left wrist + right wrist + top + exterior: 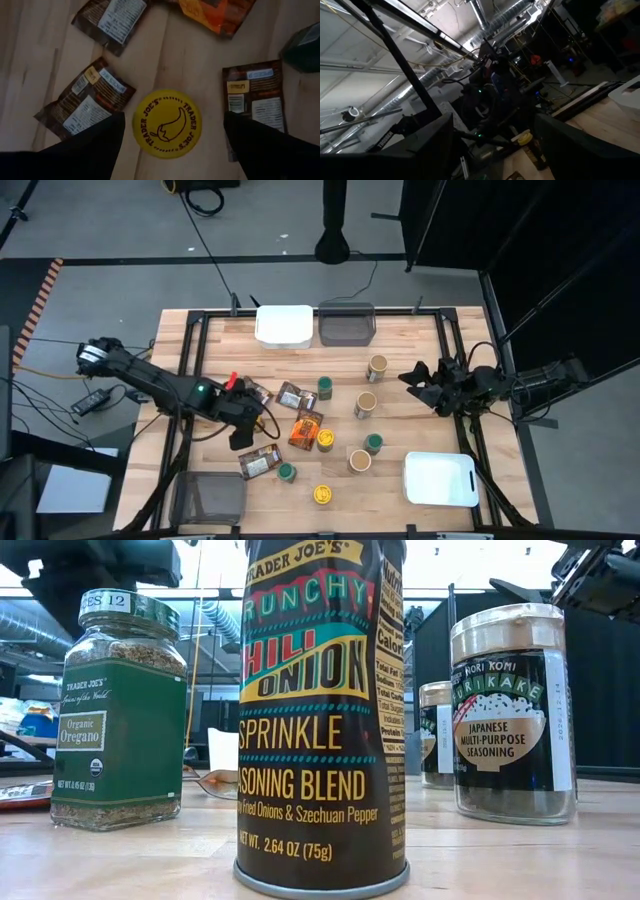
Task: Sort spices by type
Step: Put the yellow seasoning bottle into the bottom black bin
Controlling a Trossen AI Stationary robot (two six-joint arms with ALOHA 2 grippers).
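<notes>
left gripper (pixel 170 145): mine, spread wide, holding nothing, right above the yellow-lid jar (pixel 167 123)
jar: upright on the bench (pixel 30 65), mid-left, brown packets (pixel 85 102) either side
tip: I'd drop straight, stay centred, miss packets

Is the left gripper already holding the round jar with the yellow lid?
No, the left gripper is open above the yellow-lidded round jar, fingers apart on either side.

Pale matt wood table (pixel 400 330), glossy plastic packets (pixel 87 100), clear glass oregano jar (pixel 118 710).
</notes>
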